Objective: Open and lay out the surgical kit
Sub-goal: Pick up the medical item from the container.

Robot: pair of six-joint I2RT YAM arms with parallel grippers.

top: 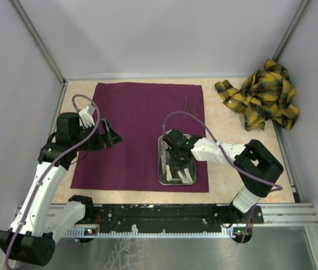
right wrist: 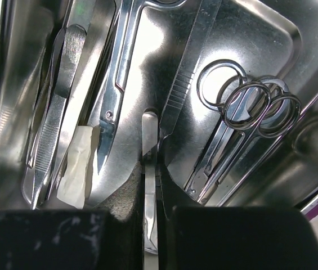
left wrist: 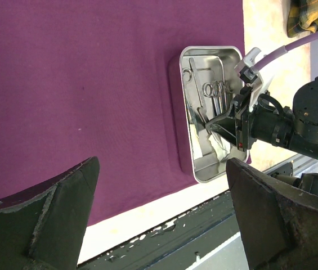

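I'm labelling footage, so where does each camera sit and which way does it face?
Top external: above and behind, looking down on purple cloth and steel tray; both arms show.
Left wrist: over the cloth, facing the tray and right gripper; left gripper's open fingers frame it.
Right wrist: close above the tray, looking in; its fingers pinch a thin metal instrument.
All three share the tray.

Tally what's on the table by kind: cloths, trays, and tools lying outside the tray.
Cloths: 2 (purple cloth, plaid cloth)
Trays: 1 (tray)
Tools outside the tray: 2 (left tool, right tool)
Total: 5
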